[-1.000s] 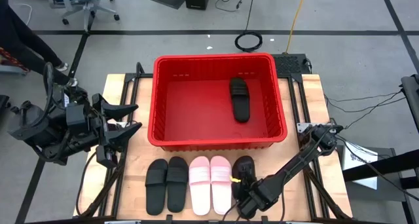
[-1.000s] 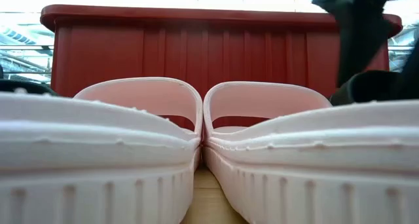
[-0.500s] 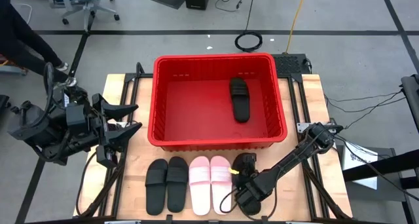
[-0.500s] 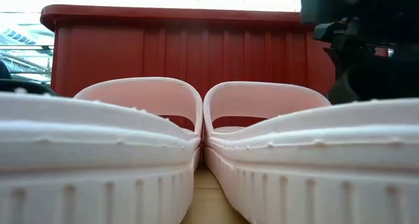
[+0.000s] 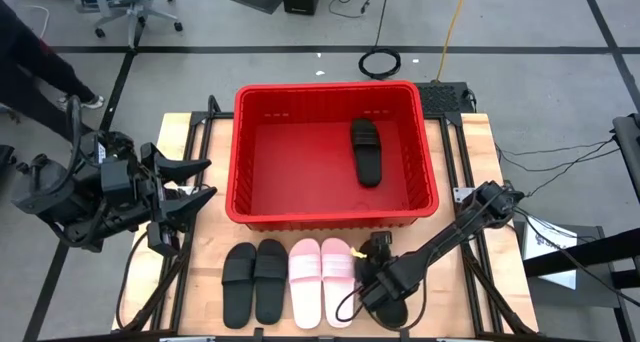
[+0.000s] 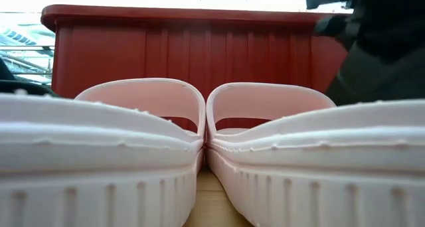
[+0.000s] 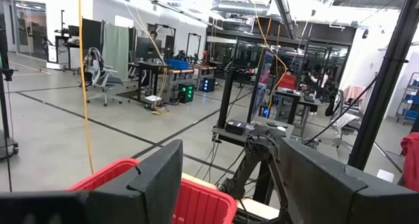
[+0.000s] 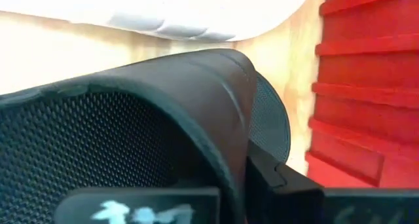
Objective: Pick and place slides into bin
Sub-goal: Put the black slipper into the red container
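Note:
The red bin point(image 5: 325, 87) stands mid-table with one black slide point(image 5: 366, 150) lying on its floor. Along the near edge lie two black slides point(image 5: 255, 281), two pale pink slides point(image 5: 321, 279) and, at the right end of the row, another black slide point(image 5: 377, 249). My right gripper point(image 5: 379, 282) is low over that last slide and shut on it; in the low view it is the dark mass point(image 6: 378, 48) at the right. My left gripper point(image 5: 200, 180) hangs open over the table's left edge, level with the bin's near wall. My right gripper has the black slide's strap point(image 8: 196, 99), at its arched edge, between its two fingers point(image 8: 294, 191). One finger seems to lie under the strap against the mesh lining and one outside. The slide's sole rests on the table beside the pink pair.
The bin's near wall point(image 6: 199, 54) rises right behind the row of slides. A bare strip of wooden table top point(image 5: 470, 172) runs to the right of the bin. A person's legs point(image 5: 35, 67) show on the floor beyond the table's far left corner.
My right gripper has sunk onto the black slide at the row's right end, creeping a little toward the bin, and has shut on its strap. The slide stays on the table.

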